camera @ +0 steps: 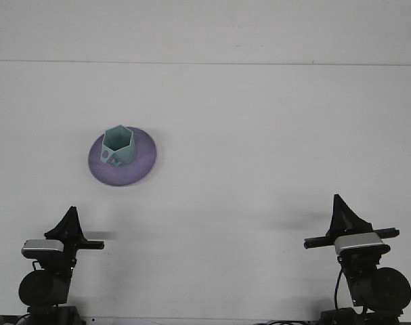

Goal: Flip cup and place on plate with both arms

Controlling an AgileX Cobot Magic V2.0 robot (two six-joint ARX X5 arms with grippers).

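The cup (118,145) stands mouth-up on the plate (141,162), well ahead of the left pincer (70,223) and far from the right pincer (342,215), so the job looks finished.

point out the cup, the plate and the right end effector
teal hexagonal cup (118,145), front view, on its outer wall
purple plate (143,161), front view, on its bare right rim
right end effector (343,218), front view, on its dark tip

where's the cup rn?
Front view: the teal cup stands upright, mouth up, on the purple plate, left of the table's centre, beyond the left gripper and untouched by either arm.
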